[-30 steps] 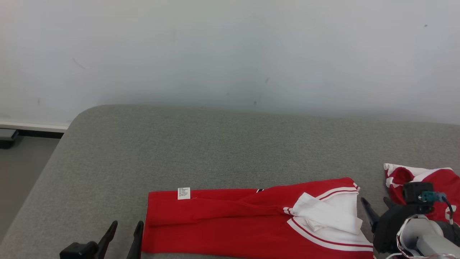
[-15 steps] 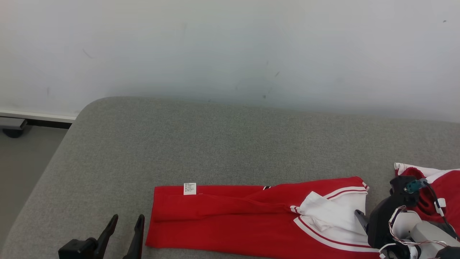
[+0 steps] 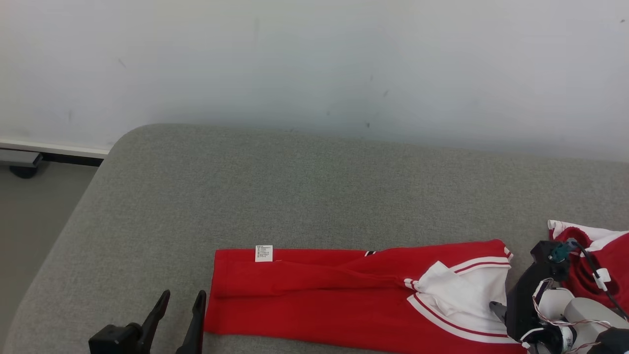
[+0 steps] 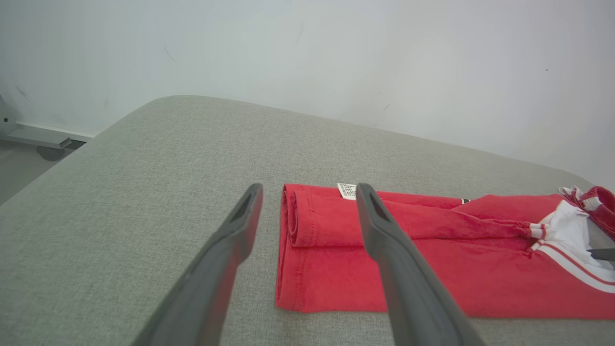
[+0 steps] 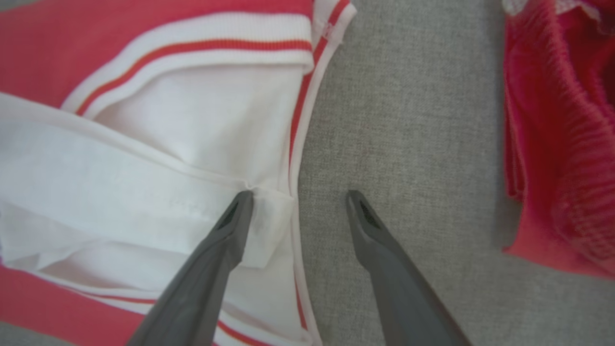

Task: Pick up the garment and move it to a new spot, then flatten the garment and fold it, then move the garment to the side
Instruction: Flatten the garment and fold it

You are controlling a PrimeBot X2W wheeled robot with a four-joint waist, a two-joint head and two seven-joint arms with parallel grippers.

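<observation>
In the head view the garment (image 3: 344,300) lies along the near edge of the grey padded table (image 3: 295,187). It is a long folded strip, red for most of its length, with a small label (image 3: 264,253) at the far left corner and a white panel (image 3: 462,295) edged in striped trim at its right end. The left tool (image 3: 184,294) stands wide just beside the left end and holds nothing. The right tool (image 3: 502,309) sits at the right end, one finger showing over the white cloth. A second red heap (image 3: 604,265) lies apart, further right. In the left wrist view we look along the wide fingers at the left end, where the hem (image 4: 288,240) shows several stacked layers and a soft roll on top. We judge the cloth to be light, limp knit: it will sag, stretch and fall out of its fold if we lift one layer or one end alone. In the right wrist view the tool is wide too, with one finger (image 5: 230,226) over a loose white flap and the other over bare table, so the trimmed edge (image 5: 300,125) runs between them. We cannot tell whether the finger touches the flap. We think the best hold is at the two short ends together, pinching through every layer. On the left that means the stacked hem. On the right it means the ribbed trim rather than the thin flap, which would peel away alone. The rough table covering will likely drag on the fabric, so lifting should suit it better than sliding.
</observation>
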